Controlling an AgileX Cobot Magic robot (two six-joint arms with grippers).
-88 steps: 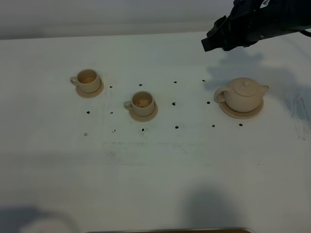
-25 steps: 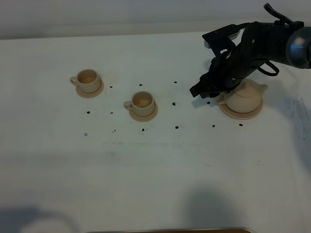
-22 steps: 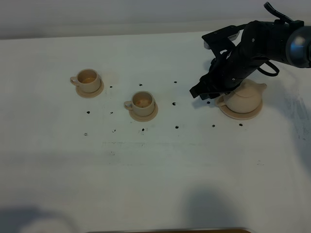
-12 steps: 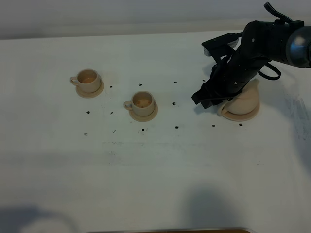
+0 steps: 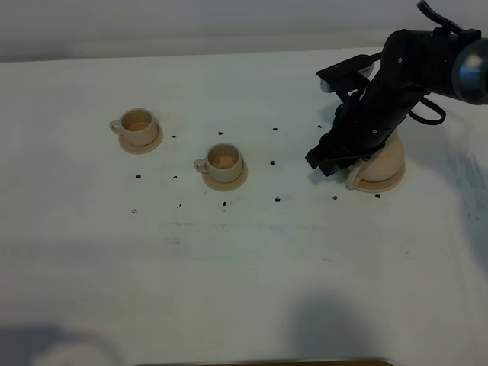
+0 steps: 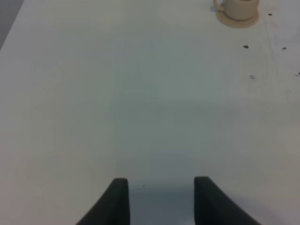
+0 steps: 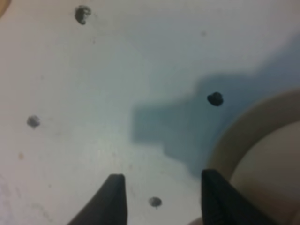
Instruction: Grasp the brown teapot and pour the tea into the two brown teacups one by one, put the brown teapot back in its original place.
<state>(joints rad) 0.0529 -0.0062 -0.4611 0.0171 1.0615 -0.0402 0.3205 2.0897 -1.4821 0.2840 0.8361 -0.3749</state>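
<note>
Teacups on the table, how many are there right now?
2. The far-left teacup stands at the left of the exterior view; the second teacup stands nearer the middle, left of the brown teapot. None appears hidden.

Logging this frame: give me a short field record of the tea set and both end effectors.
Teapot: brown teapot on its wide saucer, partly hidden by the right arm
Cups: left teacup and middle teacup, each on a small saucer
Right end effector: open, low beside the teapot, gripping nothing
Left end effector: open, over the table
Stage: teapot not yet grasped
</note>
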